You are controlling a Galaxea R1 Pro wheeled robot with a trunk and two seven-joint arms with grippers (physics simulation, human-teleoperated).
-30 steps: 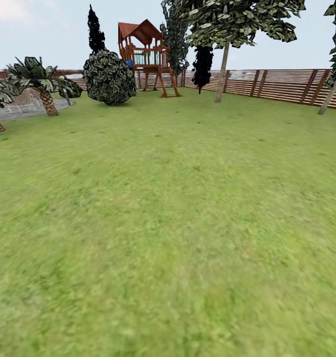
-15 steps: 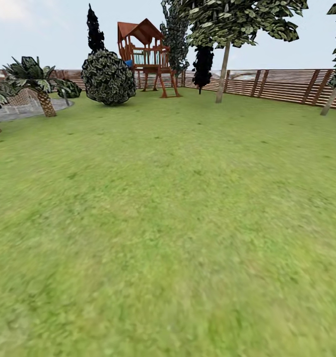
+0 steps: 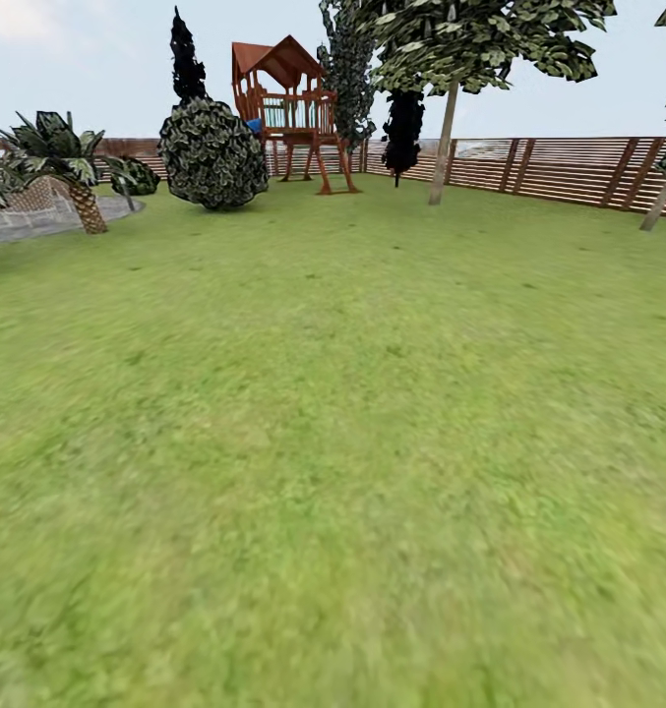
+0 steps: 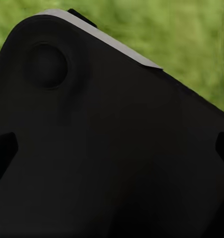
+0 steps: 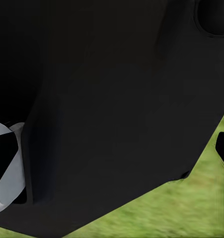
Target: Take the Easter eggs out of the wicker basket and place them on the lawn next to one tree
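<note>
The lawn [image 3: 352, 413] stretches ahead as short bright green grass across the garden. A tree [image 3: 441, 147] with a straight pale trunk and speckled foliage stands far ahead, right of centre, before the fence [image 3: 569, 169]. Another pale trunk [image 3: 662, 197] leans at the right edge. The Easter eggs and the wicker basket are out of view. In the left wrist view, my left gripper [image 4: 112, 153] has dark fingertips far apart at opposite edges, against a black robot part. My right gripper [image 5: 112, 153] looks the same, with nothing between its fingers.
A wooden play tower [image 3: 293, 108] and a round bush [image 3: 212, 152] stand at the back. Palms [image 3: 82, 202] edge a grey gravel circle [image 3: 28, 221] at the left. A black-leaved tree [image 3: 403, 128] is near the fence.
The whole head view has shifted slightly: palms and bush slide left and the far right trunk moves right, so the camera has moved. Nothing else has changed.
</note>
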